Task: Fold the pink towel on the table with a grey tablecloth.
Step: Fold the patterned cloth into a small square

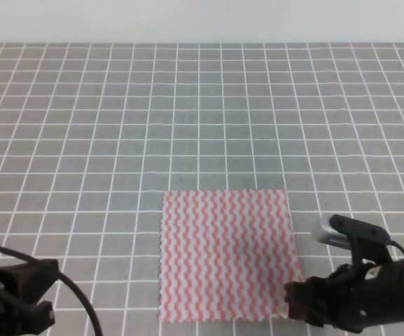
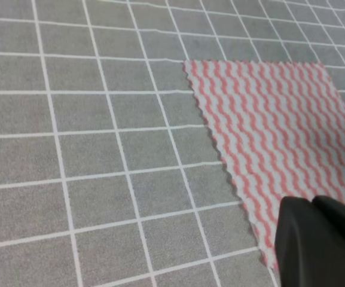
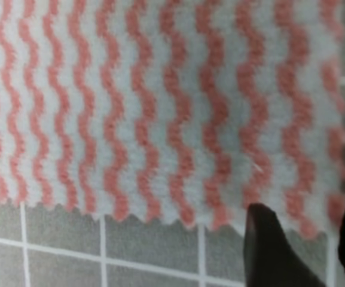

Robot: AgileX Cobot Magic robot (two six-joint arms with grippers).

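Note:
The pink towel [image 1: 225, 255] lies flat and unfolded on the table with a grey tablecloth [image 1: 187, 119], near its front edge. My right gripper [image 1: 298, 302] sits low at the towel's near right corner. In the right wrist view the towel [image 3: 160, 101] fills the top, and my right gripper [image 3: 307, 239] is open, its two dark fingers [image 3: 268, 251] straddling that corner's serrated edge. My left arm [image 1: 16, 290] stays at the front left, well clear of the cloth. In the left wrist view the towel [image 2: 280, 125] lies to the right, and the left gripper [image 2: 313, 206] shows as two dark fingers pressed together, holding nothing.
Grey gridded cloth [image 2: 88, 149] stretches around the towel on all sides. A black cable [image 1: 75, 294] curves from the left arm across the front left. A pale wall [image 1: 202, 21] bounds the far edge of the table.

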